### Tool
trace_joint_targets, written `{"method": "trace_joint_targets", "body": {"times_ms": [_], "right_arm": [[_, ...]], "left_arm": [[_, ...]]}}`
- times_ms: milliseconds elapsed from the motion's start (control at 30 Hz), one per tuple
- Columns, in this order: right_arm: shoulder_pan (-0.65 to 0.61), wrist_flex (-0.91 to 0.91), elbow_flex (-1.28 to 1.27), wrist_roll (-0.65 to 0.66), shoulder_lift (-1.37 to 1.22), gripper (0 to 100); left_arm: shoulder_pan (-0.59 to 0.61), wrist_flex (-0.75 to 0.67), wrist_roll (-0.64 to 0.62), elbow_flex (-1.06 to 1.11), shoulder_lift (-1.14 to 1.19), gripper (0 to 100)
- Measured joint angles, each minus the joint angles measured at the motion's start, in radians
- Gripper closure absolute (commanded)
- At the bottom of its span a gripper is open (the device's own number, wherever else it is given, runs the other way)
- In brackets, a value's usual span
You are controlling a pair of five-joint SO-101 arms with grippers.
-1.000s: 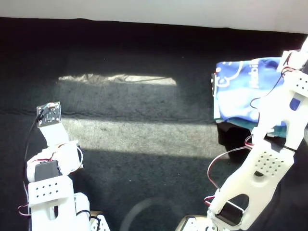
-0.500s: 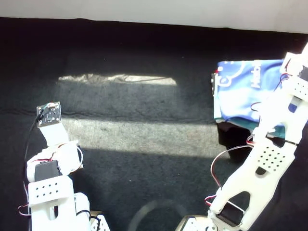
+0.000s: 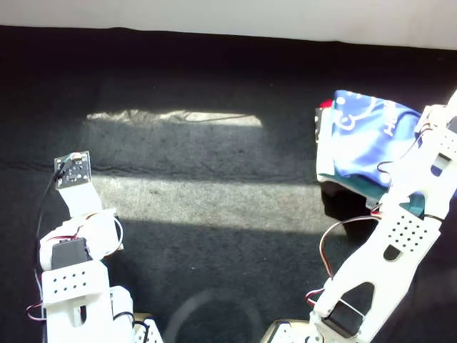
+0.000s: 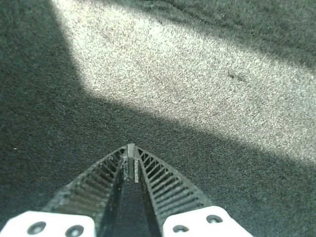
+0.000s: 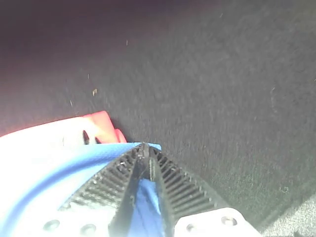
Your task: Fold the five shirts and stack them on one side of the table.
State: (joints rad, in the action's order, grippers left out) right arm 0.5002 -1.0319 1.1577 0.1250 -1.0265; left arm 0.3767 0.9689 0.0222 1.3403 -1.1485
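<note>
Arms stand at the near edge of the high view: the left arm [image 3: 71, 275] at 7 o'clock, folded low, and the right arm [image 3: 391, 246] at 5 o'clock, stretched out toward 2 o'clock. The left gripper [image 4: 131, 165] hangs over bare tabletop [image 3: 214, 264], a dark, rough cloth surface, and its 2 ribbed fingers [image 4: 165, 185] are pressed together at the tips with nothing between them. Just beyond them a sunlit band [image 3: 214, 196] crosses the cloth from 9 o'clock toward 3 o'clock, and a second, narrower bright patch [image 3: 171, 116] lies farther back at 11 o'clock. The shirts sit piled at 2 o'clock on the right side of the tabletop, well apart from the left arm. A blue shirt [image 3: 360, 146] with white print lies on top, its surface bunched and raised toward the right arm. A teal shirt [image 3: 350, 184] shows as a strip under its near edge, and a small corner of a red shirt [image 3: 326, 105] peeks out at the far left corner of the pile. How many shirts lie beneath cannot be counted. The right gripper [image 5: 146, 157] is at the far edge of the pile, its fingers [image 5: 182, 190] closed on the hem of the blue shirt, with blue fabric showing between them and the red corner just beside the tips. Farthest off, at 12 o'clock, a pale wall [image 3: 214, 14] runs behind the tabletop.
</note>
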Motion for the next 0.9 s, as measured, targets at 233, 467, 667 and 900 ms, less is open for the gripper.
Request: {"method": "trace_joint_targets", "body": {"times_ms": [233,467,667,900], "right_arm": [[-0.002,-0.164,0.259,-0.091,0.095,99.2],[-0.037,-0.431,0.44,-0.092,0.166,99.2],[-0.118,-0.689,0.465,-0.092,0.206,99.2],[-0.169,-0.723,0.436,-0.051,0.242,99.2]], "left_arm": [[0.0,0.0,0.0,0.0,0.0,99],[0.0,0.0,0.0,0.0,0.0,99],[0.0,0.0,0.0,0.0,0.0,99],[0.0,0.0,0.0,0.0,0.0,99]]}}
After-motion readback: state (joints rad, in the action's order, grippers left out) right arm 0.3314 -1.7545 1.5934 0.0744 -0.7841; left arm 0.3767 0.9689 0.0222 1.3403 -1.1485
